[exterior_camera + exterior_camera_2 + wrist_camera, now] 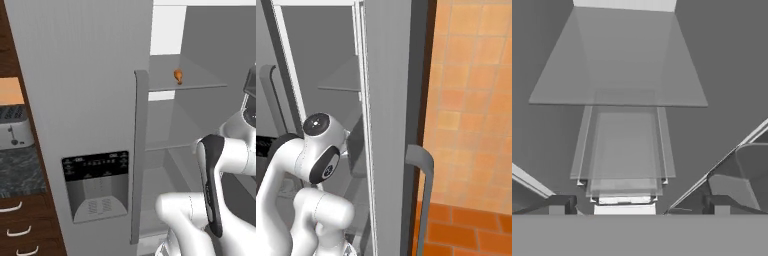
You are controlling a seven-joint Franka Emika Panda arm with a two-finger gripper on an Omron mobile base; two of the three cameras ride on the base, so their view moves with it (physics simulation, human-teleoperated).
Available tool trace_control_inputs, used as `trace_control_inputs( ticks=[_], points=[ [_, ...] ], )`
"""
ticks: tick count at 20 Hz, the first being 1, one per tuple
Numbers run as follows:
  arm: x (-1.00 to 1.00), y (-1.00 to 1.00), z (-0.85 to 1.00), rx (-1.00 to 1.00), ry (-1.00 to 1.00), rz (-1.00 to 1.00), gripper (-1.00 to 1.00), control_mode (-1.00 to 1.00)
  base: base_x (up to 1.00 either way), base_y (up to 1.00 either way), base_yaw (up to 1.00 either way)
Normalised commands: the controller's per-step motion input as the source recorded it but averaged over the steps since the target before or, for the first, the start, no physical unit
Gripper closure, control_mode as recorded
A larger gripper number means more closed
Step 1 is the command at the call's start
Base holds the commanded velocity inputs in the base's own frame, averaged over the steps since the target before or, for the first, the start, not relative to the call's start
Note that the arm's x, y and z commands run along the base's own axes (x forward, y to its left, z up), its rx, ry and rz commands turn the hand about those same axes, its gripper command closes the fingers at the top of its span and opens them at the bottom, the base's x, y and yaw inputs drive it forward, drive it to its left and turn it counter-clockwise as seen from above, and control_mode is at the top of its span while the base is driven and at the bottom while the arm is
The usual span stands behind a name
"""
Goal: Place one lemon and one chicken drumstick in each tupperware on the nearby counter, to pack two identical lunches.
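Reaching into the open fridge (100, 75), jaws spread wide and gripping nothing – one chicken drumstick (178, 76) sitting on the upper shelf (200, 82), well apart from the arm

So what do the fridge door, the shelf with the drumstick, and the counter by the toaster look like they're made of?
Fridge door: likely brushed metal, matte grey with faint vertical streaks. Shelf: seemingly glass or clear plastic, thin and translucent under the chicken drumstick. Counter: polished stone, dark with grey veining.

Base cams flanking fridge (90, 75) interior
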Motion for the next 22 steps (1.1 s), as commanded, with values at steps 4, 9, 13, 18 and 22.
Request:
trace_control_inputs(
  ticks=[4, 9, 13, 18, 22],
  points=[
    [0.0, 0.0, 0.0, 0.0, 0.0, 0.0, -1.0, 1.0, 0.57, 0.14, 0.0],
    [-0.05, 0.09, 0.92, 0.0, -0.13, -0.03, -1.0, -1.0, 0.0, 0.0, 0.0],
    [-0.11, 0.12, 1.0, -0.01, -0.23, -0.08, -1.0, -1.0, 0.0, 0.0, 0.0],
    [-0.06, 0.11, 1.0, 0.0, -0.3, -0.04, -1.0, -1.0, 0.0, 0.0, 0.0],
    [0.41, 0.23, 1.0, 0.0, -0.12, -0.03, -1.0, -1.0, 0.0, 0.0, 0.0]
  ],
)
